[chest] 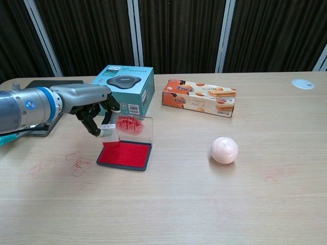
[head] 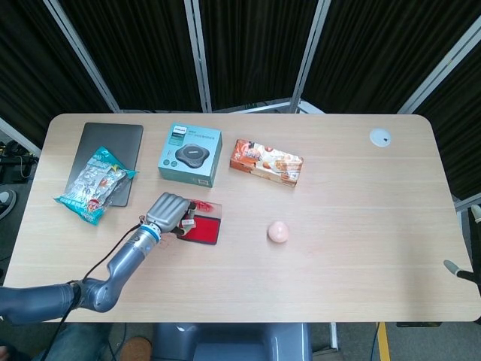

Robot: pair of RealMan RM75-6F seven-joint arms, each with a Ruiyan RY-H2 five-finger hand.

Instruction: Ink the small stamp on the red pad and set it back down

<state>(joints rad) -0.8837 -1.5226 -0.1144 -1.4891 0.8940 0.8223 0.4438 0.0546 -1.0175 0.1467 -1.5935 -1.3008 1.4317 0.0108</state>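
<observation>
Dark curtains were seen behind a wooden table (chest: 214, 204). The small stamp (chest: 107, 130) was pinched by the left hand (chest: 89, 104) above the left edge of the red pad (chest: 125, 154), probably for setting it down. The right hand was only partly visible. Two boxes and one ball (chest: 225, 150) were counted.

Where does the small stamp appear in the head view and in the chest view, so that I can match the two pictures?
Head view: the small stamp is left of centre, in the left hand, at the left edge of the red pad.
Chest view: the small stamp is at the left, pinched in the left hand, above the pad's left edge.
Shared landmark: the teal box behind the pad.
</observation>
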